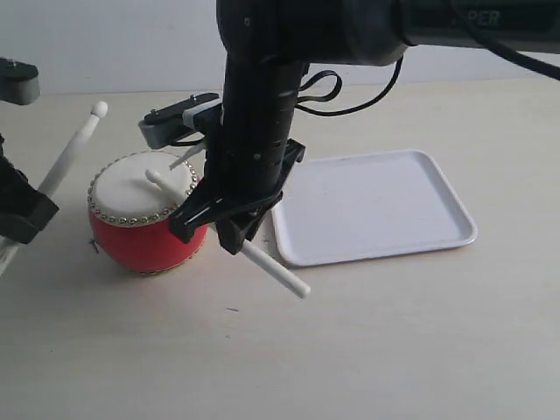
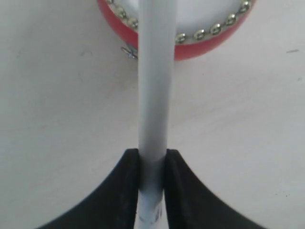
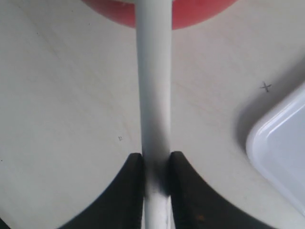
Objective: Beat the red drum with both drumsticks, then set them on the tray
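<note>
The red drum [image 1: 140,229] stands left of centre, its off-white skin [image 1: 131,188] facing up. My right gripper [image 1: 234,223] reaches across beside the drum and is shut on one drumstick [image 1: 276,273]. That stick's rounded tip [image 1: 154,176] is down at the skin. My left gripper [image 1: 24,210] at the left edge is shut on the other drumstick [image 1: 74,149], whose tip is raised above the drum's far left side. The left wrist view shows the left gripper [image 2: 152,167] clamping its stick [image 2: 155,95] with the drum [image 2: 200,45] beyond. The right gripper [image 3: 156,167] likewise clamps its stick [image 3: 153,86]. The white tray [image 1: 437,188] lies empty on the right.
The tray's corner [image 3: 281,148] shows beside the right gripper. A black cable [image 1: 350,101] loops behind the right arm, whose bulk hides the drum's right side. Pale tabletop [image 1: 394,350] stretches in front.
</note>
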Robot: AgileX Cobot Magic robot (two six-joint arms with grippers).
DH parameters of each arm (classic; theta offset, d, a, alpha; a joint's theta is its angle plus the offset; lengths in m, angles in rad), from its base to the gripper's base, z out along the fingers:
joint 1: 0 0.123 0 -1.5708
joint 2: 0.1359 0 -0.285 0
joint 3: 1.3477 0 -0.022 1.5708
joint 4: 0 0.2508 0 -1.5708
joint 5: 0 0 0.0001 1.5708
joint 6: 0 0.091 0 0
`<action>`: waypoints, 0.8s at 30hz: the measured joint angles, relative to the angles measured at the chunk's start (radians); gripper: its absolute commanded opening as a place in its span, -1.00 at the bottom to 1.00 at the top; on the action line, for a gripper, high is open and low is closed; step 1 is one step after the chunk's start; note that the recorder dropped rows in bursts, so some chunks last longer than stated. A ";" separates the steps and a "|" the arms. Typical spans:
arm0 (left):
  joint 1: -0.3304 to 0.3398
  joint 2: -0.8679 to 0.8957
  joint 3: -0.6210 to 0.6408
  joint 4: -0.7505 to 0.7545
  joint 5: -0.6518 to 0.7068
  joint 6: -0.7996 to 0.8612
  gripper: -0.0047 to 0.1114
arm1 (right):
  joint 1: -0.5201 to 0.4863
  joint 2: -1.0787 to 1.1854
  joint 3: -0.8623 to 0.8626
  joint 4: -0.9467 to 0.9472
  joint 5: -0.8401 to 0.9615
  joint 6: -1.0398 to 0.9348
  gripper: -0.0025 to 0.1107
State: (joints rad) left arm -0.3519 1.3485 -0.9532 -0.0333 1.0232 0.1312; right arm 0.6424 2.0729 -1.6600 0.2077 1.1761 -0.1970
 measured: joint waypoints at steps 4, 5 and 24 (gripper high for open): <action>0.000 0.149 0.064 -0.025 0.002 0.000 -0.92 | 0.000 -0.128 0.000 -0.002 -0.024 -0.009 -0.96; 0.000 0.210 0.069 -0.030 0.007 0.002 -0.92 | 0.000 -0.174 0.000 -0.002 -0.037 -0.009 -0.96; 0.000 0.222 0.104 -0.038 -0.066 0.012 -0.92 | 0.000 -0.206 0.000 0.000 -0.082 -0.009 -0.96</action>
State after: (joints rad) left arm -0.3519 1.5704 -0.8495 -0.0713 0.9575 0.1429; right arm 0.6424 1.8667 -1.6600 0.2074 1.0941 -0.2061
